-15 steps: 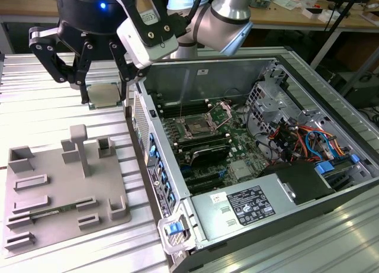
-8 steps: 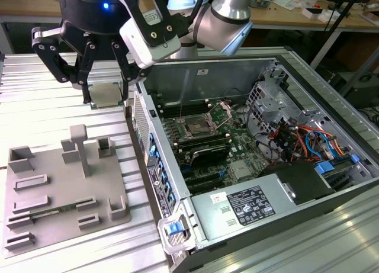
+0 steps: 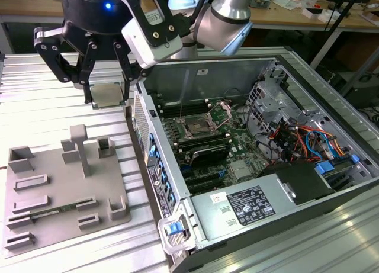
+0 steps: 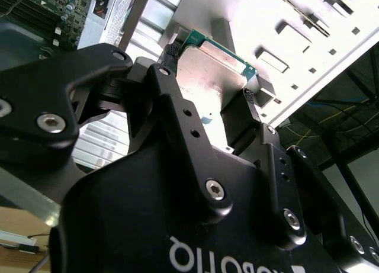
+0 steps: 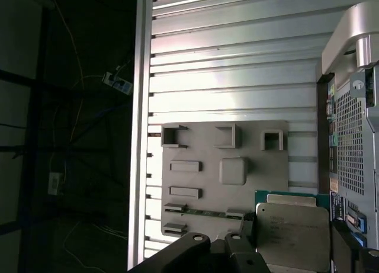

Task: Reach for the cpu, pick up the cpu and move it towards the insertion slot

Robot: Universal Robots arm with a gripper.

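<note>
End effector (image 3: 108,94) clamped on the cpu (image 3: 106,95), fingers (image 4: 169,77) pressing its opposite edges, chip held flat in the air above the ribbed metal table (image 3: 35,107). Cpu sits between the grey fixture plate (image 3: 53,196) and the open computer case (image 3: 249,166), near the case wall. Insertion slot (image 3: 196,128) lies on the green board inside the case, well apart from the chip.

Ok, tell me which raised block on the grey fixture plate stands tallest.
The T-shaped post near the fixture plate's far edge in the exterior view. It rises well above the low blocks and brackets around it.
</note>
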